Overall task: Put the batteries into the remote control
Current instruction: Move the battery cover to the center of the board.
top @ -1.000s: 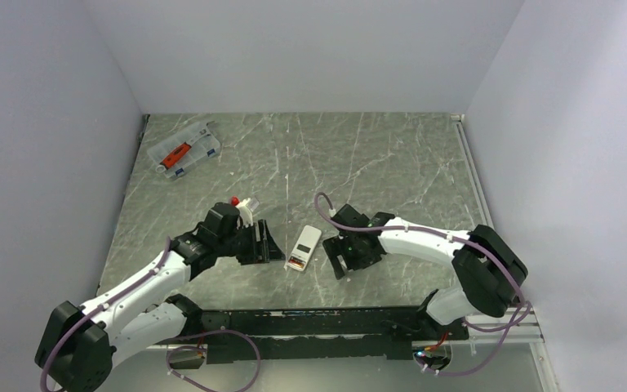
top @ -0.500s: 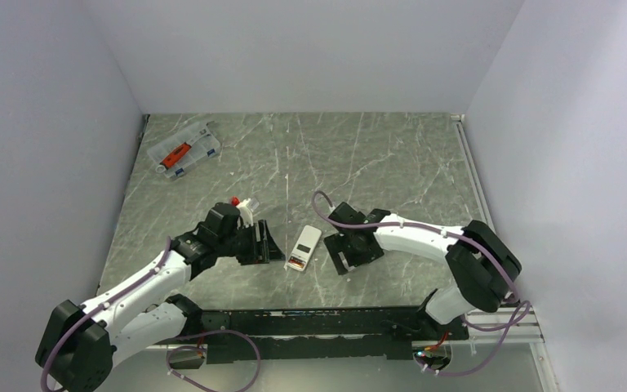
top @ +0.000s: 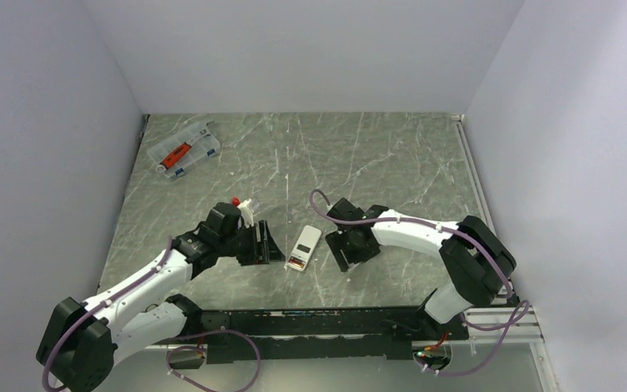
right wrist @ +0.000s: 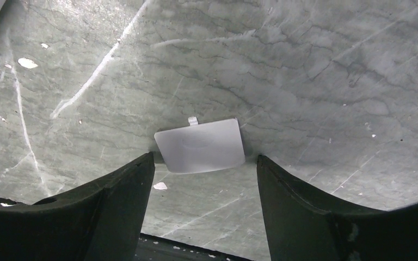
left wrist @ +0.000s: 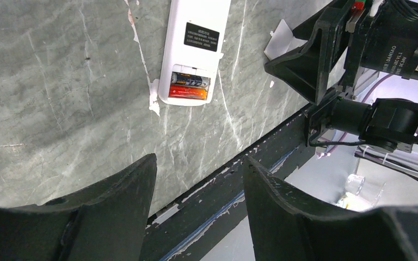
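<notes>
Though blurred overhead, batteries (left wrist: 188,87) fill the remote control (left wrist: 193,57) while left end effector (left wrist: 200,163) and right end effector (right wrist: 204,162) gape.

White remote control (left wrist: 198,51) face down, two batteries (left wrist: 189,87) apparently seated in its open compartment.
</notes>
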Controlling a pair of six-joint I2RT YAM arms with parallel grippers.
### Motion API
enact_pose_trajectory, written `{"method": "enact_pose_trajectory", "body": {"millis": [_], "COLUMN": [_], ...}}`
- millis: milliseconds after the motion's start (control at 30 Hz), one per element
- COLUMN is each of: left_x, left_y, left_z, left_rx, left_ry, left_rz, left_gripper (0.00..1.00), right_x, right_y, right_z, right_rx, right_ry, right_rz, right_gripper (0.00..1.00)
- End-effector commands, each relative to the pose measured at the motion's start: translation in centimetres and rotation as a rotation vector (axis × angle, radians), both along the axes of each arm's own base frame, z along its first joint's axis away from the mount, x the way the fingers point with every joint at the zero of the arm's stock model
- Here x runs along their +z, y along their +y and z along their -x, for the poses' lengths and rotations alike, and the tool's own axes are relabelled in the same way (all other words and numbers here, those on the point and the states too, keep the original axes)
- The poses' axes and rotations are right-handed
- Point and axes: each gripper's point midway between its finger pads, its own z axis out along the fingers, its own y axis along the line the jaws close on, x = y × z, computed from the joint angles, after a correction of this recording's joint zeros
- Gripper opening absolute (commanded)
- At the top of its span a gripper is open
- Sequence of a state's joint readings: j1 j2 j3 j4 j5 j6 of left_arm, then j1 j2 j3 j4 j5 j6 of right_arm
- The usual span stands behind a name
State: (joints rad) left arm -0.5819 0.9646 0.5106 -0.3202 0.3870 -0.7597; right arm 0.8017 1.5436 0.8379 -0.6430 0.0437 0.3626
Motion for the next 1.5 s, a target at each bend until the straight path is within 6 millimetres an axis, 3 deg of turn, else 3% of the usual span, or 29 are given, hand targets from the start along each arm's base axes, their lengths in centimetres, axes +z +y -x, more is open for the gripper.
{"method": "enact_pose_trajectory", "body": {"millis": [0, 267, 467, 733, 900, 1033, 1233, 1467], "left_x": [0.5, 0.3, 0.3, 0.3, 0.2, 0.1, 0.1, 0.1], "left_y": [-0.3, -0.3, -0.3, -0.2, 0.0, 0.2, 0.2, 0.2], "left_z": [-0.5, -0.5, -0.5, -0.4, -0.2, -0.3, -0.3, -0.4], "left_rx": [-0.014, -0.015, -0.015, -0.01, -0.008, -0.004, -0.007, -0.004], "left_ry": [-0.028, -0.026, -0.027, -0.026, -0.024, -0.028, -0.025, -0.024], "left_rz": [0.006, 0.002, 0.0, -0.001, -0.008, -0.015, -0.021, -0.021], "left_gripper": [0.64, 0.64, 0.64, 0.64, 0.64, 0.65, 0.65, 0.65], "right_x": [0.3, 0.3, 0.2, -0.5, -0.6, -0.6, -0.4, -0.5], "right_y": [0.8, 1.5, 3.2, 6.3, 7.5, 8.1, 8.0, 7.1], "right_z": [-0.8, 0.3, 0.9, 0.8, 0.8, 0.5, 0.6, 1.2], "right_rx": [-0.001, 0.008, 0.006, -0.063, -0.061, -0.077, -0.077, -0.076], "right_ry": [-0.014, -0.001, -0.03, -0.063, -0.078, -0.09, -0.127, -0.187], "right_rz": [-0.007, -0.022, -0.041, -0.087, -0.101, -0.124, -0.133, -0.188], "right_gripper": [0.68, 0.57, 0.48, 0.46, 0.5, 0.61, 0.74, 0.77]}}
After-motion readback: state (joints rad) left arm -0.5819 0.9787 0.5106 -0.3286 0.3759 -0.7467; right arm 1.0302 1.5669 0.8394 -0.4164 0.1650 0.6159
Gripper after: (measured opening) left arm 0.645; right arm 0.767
